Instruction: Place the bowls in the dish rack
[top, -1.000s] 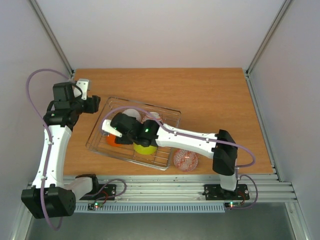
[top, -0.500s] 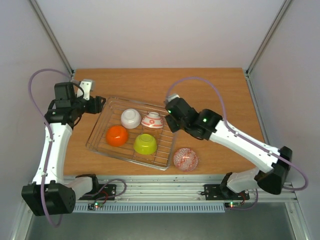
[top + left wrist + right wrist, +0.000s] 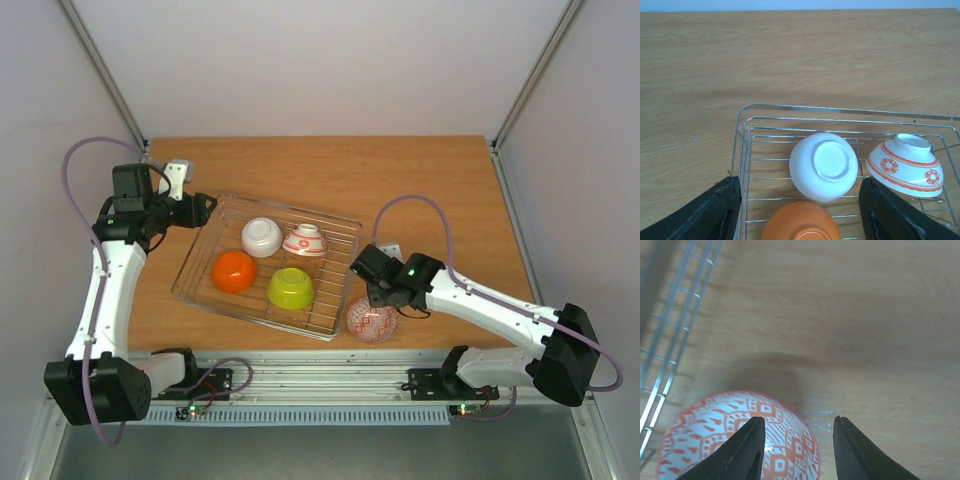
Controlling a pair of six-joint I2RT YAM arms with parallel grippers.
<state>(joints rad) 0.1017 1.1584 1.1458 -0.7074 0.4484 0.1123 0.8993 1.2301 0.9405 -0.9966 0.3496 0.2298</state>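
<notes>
The dish rack (image 3: 205,245) holds four upturned bowls: plain white (image 3: 261,237), white with red pattern (image 3: 305,241), orange (image 3: 235,271) and lime green (image 3: 290,288). The fifth bowl (image 3: 371,319), red-patterned inside, stands upright on the table just right of the rack. My right gripper (image 3: 377,297) is open right above it, its jaws straddling the bowl's right rim (image 3: 765,440), one finger (image 3: 747,447) over the inside, one outside. My left gripper (image 3: 205,208) is open and empty at the rack's far left corner; its view shows the white bowl (image 3: 823,166), orange bowl (image 3: 800,222) and red-patterned bowl (image 3: 905,165).
The rack's wire edge (image 3: 670,330) lies at the left of the right wrist view. Bare wooden table (image 3: 430,190) extends behind and to the right of the rack. Walls with metal corner posts enclose the table.
My right arm has pulled back out of the rack, swung right and come down over the patterned bowl beside the rack. The left arm has barely moved.
</notes>
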